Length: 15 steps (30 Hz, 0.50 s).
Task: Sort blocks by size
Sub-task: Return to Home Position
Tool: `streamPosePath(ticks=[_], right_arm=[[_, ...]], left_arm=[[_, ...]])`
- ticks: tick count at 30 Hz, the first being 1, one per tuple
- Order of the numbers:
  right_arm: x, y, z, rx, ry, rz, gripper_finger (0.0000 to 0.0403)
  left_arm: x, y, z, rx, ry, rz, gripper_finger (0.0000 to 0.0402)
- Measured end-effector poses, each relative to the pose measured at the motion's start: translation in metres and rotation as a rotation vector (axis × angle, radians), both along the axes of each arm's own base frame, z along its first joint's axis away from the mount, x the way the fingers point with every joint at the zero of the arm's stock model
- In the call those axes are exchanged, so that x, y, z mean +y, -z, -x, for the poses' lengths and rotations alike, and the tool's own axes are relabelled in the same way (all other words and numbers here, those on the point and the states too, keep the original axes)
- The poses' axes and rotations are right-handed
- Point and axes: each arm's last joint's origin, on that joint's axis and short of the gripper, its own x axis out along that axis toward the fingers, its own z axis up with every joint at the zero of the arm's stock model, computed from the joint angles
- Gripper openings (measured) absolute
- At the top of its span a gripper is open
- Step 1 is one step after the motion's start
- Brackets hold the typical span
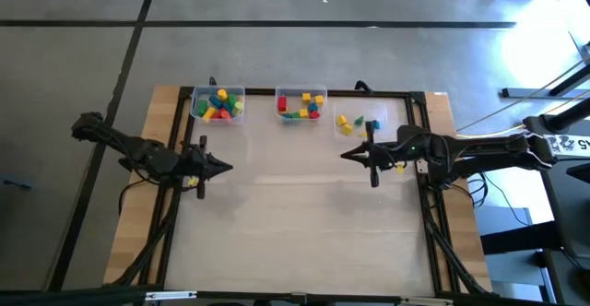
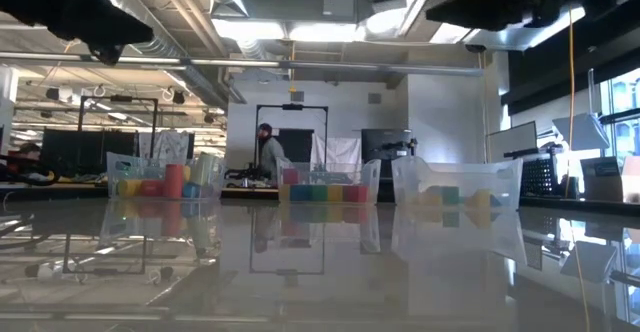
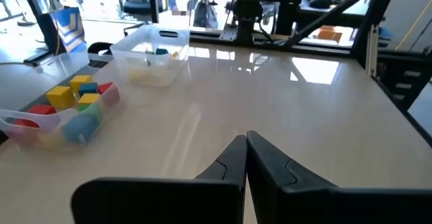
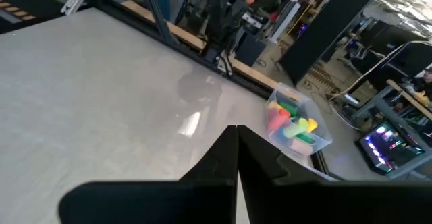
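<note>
We can read very little here. In the high view, a white label (image 1: 572,145) at the base of the right arm (image 1: 461,147) carries dark letters that look to us like "SY"; the picture's edge cuts off the rest of the word. In the right wrist view, a lit screen (image 4: 383,143) in the room beyond the surface (image 4: 101,82) shows coloured marks, too small for us to read. On the blocks (image 2: 320,192) and on the clear bins (image 2: 410,187) we cannot make out any letter, number or brand.
</note>
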Motion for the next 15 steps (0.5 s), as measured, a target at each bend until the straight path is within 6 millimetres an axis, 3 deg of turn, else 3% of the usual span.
streamPosePath(ticks=[9, 15], right_arm=[[0.0, 0.015, 0.029, -0.049, 0.042, -0.024, 0.0009], [0.001, 0.024, 0.05, -0.104, 0.046, -0.054, 0.0009]], left_arm=[[0.005, 0.013, 0.011, -0.047, -0.001, 0.026, 0.0005], [0.007, 0.011, 0.016, -0.083, 0.0, 0.037, 0.0005]])
